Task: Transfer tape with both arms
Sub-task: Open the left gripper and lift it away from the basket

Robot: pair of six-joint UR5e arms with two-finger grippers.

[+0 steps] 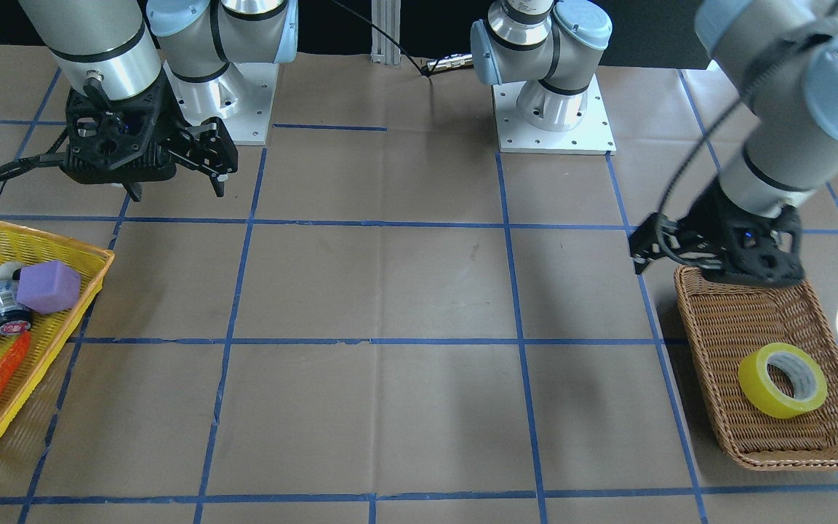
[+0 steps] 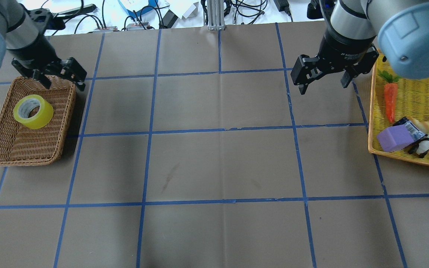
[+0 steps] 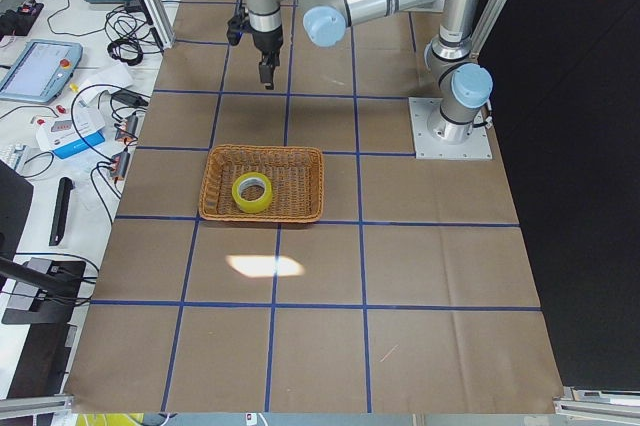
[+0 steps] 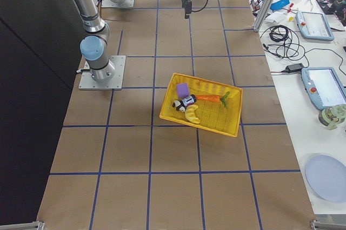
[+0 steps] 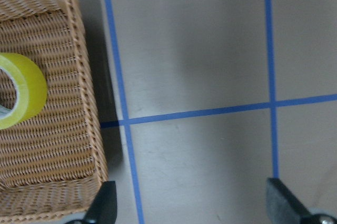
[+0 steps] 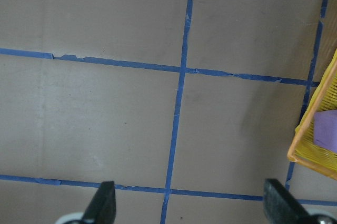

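Note:
The yellow tape roll [image 2: 33,111] lies flat in a brown wicker basket [image 2: 21,160] at the table's left end. It also shows in the front view [image 1: 783,380] and at the left edge of the left wrist view [image 5: 21,90]. My left gripper [image 2: 64,86] is open and empty above the basket's near-robot right corner, short of the tape. In the left wrist view the gripper [image 5: 192,205] hangs mostly over bare table beside the basket [image 5: 79,50]. My right gripper [image 2: 324,87] is open and empty over the table, just left of the yellow tray [image 2: 372,123].
The yellow tray [image 1: 62,342] at the right end holds a purple cube [image 2: 396,138], an orange carrot [image 2: 390,102], a croissant and a small can. Brown paper with blue tape grid lines covers the table. The two arm bases stand at the robot-side edge.

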